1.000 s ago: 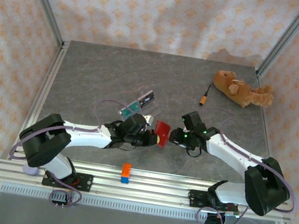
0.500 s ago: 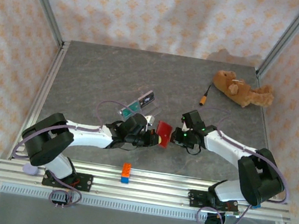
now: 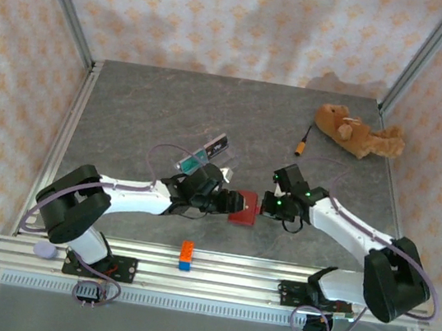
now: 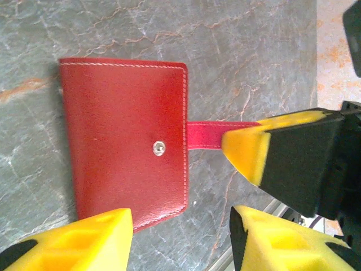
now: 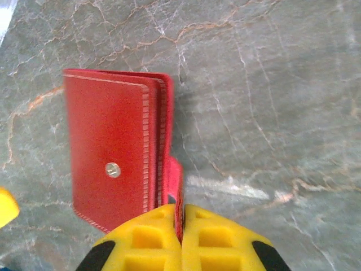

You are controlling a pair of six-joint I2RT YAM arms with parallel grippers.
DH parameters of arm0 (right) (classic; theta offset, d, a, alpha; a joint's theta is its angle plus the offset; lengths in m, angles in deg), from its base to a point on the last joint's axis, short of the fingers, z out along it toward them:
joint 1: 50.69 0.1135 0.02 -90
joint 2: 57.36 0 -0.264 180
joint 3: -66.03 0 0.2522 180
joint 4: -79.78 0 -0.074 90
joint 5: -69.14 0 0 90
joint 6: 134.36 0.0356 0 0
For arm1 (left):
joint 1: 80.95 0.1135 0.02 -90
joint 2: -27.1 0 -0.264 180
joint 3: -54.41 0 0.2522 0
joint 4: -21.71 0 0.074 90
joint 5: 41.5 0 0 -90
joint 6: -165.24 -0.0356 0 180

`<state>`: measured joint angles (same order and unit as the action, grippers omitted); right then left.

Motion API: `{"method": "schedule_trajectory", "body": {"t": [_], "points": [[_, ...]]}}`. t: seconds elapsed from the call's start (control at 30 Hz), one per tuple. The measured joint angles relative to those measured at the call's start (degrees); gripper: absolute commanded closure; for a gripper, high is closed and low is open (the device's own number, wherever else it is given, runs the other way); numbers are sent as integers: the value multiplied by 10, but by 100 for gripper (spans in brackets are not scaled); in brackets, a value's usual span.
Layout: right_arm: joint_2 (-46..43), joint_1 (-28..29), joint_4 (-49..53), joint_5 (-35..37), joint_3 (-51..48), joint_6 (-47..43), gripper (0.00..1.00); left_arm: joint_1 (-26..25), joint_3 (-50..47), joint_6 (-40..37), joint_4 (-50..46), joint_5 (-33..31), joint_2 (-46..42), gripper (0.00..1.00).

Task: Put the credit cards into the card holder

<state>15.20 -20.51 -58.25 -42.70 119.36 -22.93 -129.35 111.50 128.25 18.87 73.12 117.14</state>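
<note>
Red card holder (image 4: 124, 147) closed, plain metal snap (image 4: 159, 148), tab (image 4: 208, 135) pinched by right hand (image 5: 181, 217)

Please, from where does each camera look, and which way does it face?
Top external: above and behind the robot, looking down at the table; both arms show, meeting at the red card holder.
Left wrist: on the left arm, facing down at the card holder; the open left tool shows.
Right wrist: on the right arm, facing down; the right tool pinches the holder's strap.
Shared: both wrist views show the card holder's snap.
</note>
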Motion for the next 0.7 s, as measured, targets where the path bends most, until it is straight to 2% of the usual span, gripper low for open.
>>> {"method": "schedule_trajectory", "body": {"t": [0.23,0.5,0.6,0.7], "points": [[-61,0,65,1,23,-8,100,0,21,-21,-28,5,16,45],[-83,2,78,-53,70,-16,100,0,44,-57,-82,3,15,35],[-78,4,78,-66,71,-18,100,0,45,-66,-95,1,12,36],[-64,5,75,-69,71,-22,100,0,45,-71,-105,-2,12,41]]}}
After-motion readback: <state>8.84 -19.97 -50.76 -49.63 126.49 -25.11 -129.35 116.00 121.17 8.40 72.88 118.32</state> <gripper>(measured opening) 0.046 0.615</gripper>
